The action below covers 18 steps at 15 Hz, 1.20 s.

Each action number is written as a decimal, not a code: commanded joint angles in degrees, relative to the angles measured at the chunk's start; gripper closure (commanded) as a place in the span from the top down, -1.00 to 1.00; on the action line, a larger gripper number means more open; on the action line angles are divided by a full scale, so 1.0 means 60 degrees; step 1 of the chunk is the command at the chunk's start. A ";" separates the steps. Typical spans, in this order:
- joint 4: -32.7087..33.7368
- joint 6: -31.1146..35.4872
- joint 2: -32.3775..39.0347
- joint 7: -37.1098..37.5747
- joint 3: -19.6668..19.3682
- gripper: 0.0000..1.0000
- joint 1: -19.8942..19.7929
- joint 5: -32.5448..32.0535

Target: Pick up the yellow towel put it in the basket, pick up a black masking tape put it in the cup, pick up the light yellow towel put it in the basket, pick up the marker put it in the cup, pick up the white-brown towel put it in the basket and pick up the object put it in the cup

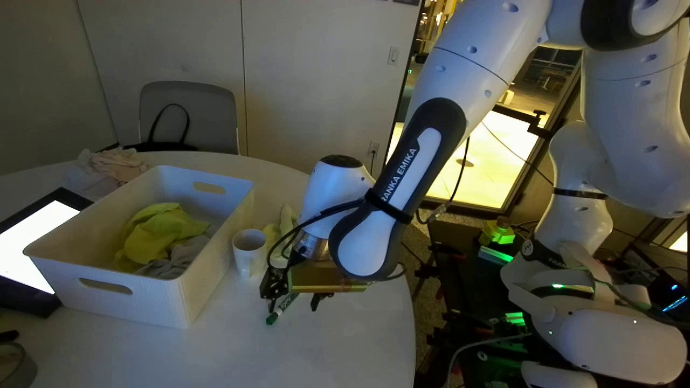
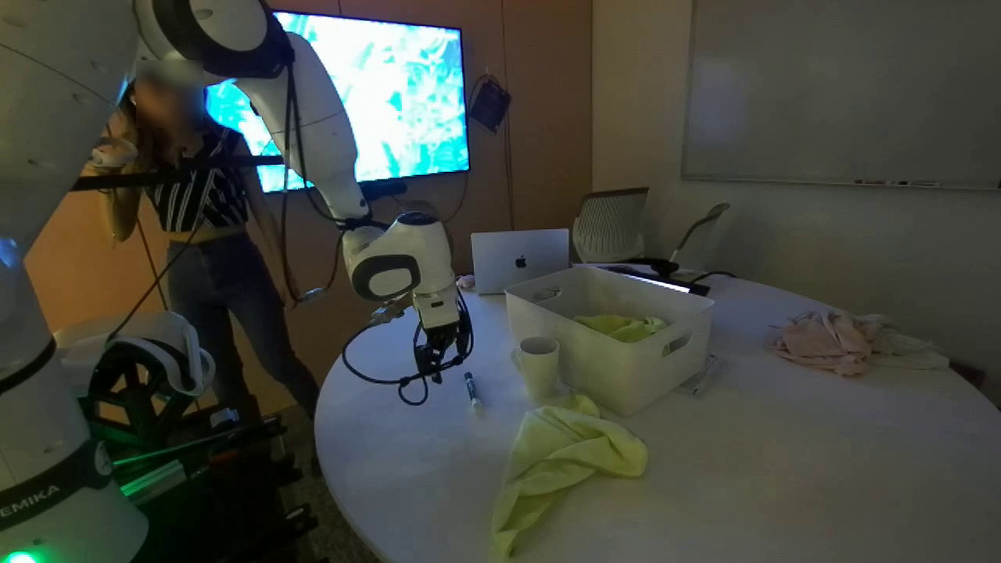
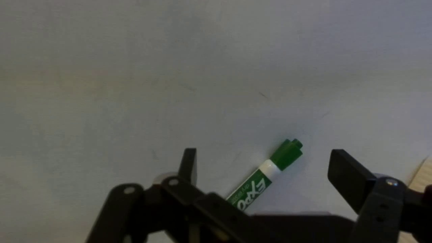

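Inside the basket (image 1: 148,303), yellow towel (image 1: 159,231): done. Marker (image 3: 257,184) lies on the table (image 1: 253,355) near the gripper (image 3: 263,158), spread wide, nothing pinched. Remaining, I judge: marker, light yellow towel (image 2: 559,450), white-brown towel (image 2: 830,344). Can't tell what the cup (image 2: 539,377) holds.

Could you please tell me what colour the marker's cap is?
The marker's cap is green; it shows best in the wrist view.
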 commanded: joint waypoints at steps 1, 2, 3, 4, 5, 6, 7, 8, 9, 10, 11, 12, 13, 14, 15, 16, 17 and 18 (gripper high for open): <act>0.0156 0.0368 0.0306 0.2226 -0.1014 1.00 0.1155 -0.0057; 0.0222 0.0249 0.0356 0.2903 -0.1352 1.00 0.1487 -0.0142; 0.0285 0.0123 0.0406 0.3583 -0.1679 1.00 0.1807 -0.0229; 0.0395 0.0030 0.0518 0.4277 -0.2022 1.00 0.2137 -0.0332; 0.0490 -0.0126 0.0599 0.4943 -0.2414 1.00 0.2516 -0.0380; 0.0652 -0.0424 0.0689 0.5371 -0.2973 1.00 0.3100 -0.0076; 0.0820 -0.0690 0.0828 0.6049 -0.3432 1.00 0.3513 -0.0148; 0.1013 -0.1032 0.0999 0.6702 -0.3894 1.00 0.3926 -0.0213; 0.1198 -0.1514 0.1094 0.7350 -0.4357 1.00 0.4315 -0.0295; 0.1381 -0.1961 0.1223 0.7953 -0.4732 1.00 0.4635 -0.0344; 0.1561 -0.2371 0.1290 0.8296 -0.4888 1.00 0.4757 -0.0349; 0.1622 -0.2482 0.1035 0.8928 -0.4249 1.00 0.4017 -0.1268; 0.1729 -0.2621 0.0911 0.8918 -0.3983 1.00 0.3771 -0.1447; 0.1769 -0.2603 0.0718 0.8782 -0.3472 1.00 0.3309 -0.1655; 0.1791 -0.2549 0.0584 0.8661 -0.3053 1.00 0.2923 -0.1801; 0.1851 -0.2586 0.0567 0.8668 -0.2732 1.00 0.2620 -0.1923; 0.1872 -0.2549 0.0562 0.8628 -0.2374 1.00 0.2267 -0.2016; 0.1866 -0.2482 0.0511 0.8572 -0.2036 1.00 0.1930 -0.2066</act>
